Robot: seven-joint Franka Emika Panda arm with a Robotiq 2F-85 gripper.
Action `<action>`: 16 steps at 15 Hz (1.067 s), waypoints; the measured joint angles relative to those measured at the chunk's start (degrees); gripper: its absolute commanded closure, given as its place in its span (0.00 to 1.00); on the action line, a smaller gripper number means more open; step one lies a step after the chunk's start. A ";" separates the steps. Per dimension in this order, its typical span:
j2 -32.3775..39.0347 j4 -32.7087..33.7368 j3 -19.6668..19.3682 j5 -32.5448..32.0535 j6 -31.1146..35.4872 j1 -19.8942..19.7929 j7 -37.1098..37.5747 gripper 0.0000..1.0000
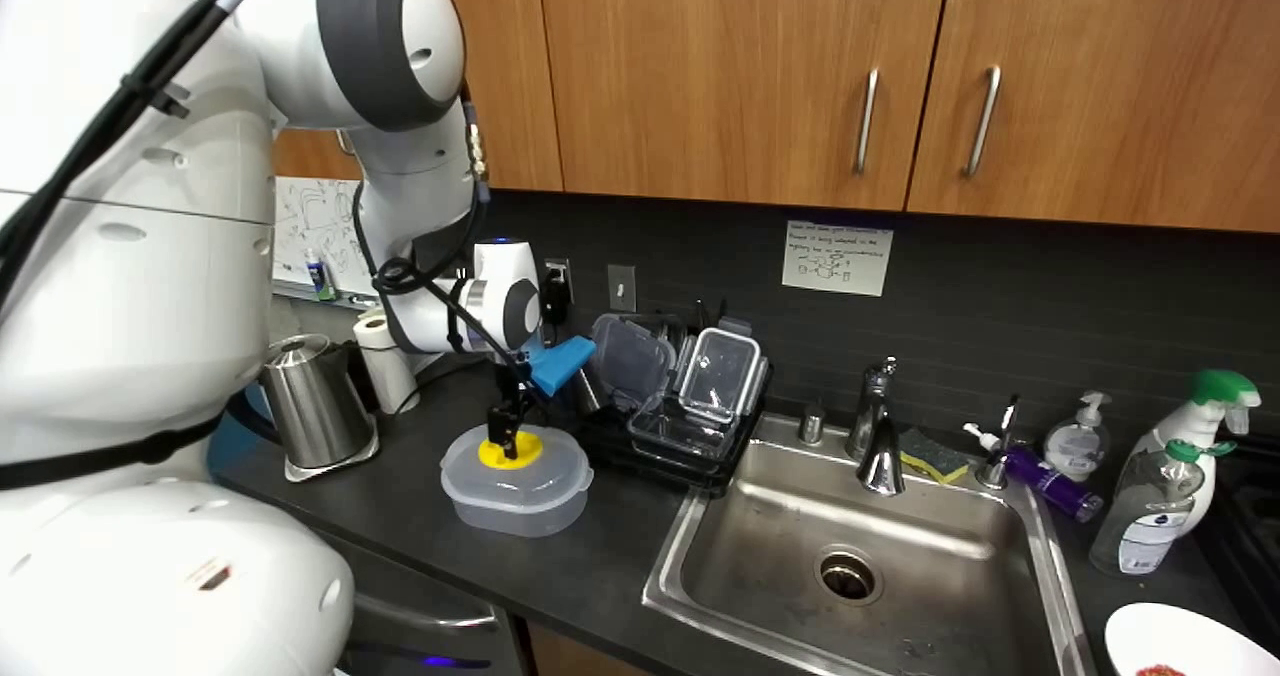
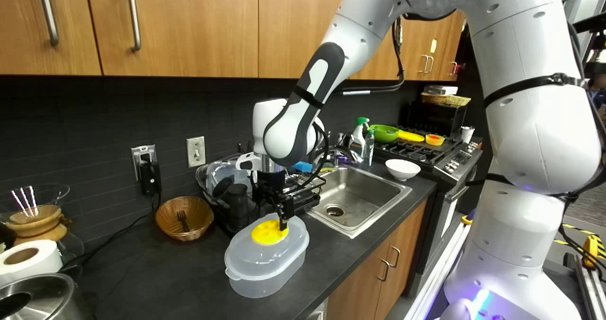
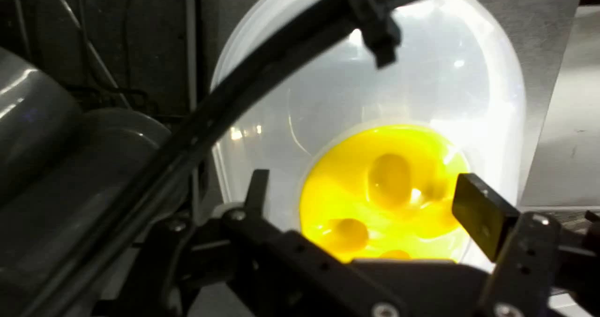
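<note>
Hanging tip-down at the lid [image 3: 436, 73], the pincer [image 3: 361, 180] has its fingers [image 3: 483, 214] spread wide and grips nothing. In the wrist view the lid's yellow disc [image 3: 384, 200] shows in the gap — a spread broad enough, it seems, for the fingers to stand either side of it. One finger overlaps the disc's edge there (whether it touches, I cannot tell). Directly below the pincer, the lid lies on the box [image 2: 270, 284]; the box rests flat on the counter [image 1: 620, 556], which should keep it steady and its top level. Just beside the pincer stands the rack [image 1: 746, 426], with a tub [image 1: 722, 371] tilted in it, presumably so water runs off. Farther from the pincer, next to the rack, is the sink [image 1: 760, 546] — probably a handy neighbour for washed dishes. Away on the pincer's opposite side stand the kettle [image 1: 320, 406] and paper roll [image 1: 385, 361], both well apart from the box, the roll upright, probably so that it cannot wander.
</note>
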 measured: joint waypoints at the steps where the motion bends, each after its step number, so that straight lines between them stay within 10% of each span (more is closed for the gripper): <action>1: -0.33 -0.26 0.10 0.00 -1.07 0.00 -0.02 0.00; 16: -2.10 -2.13 0.30 0.87 -4.41 -0.03 -1.87 0.00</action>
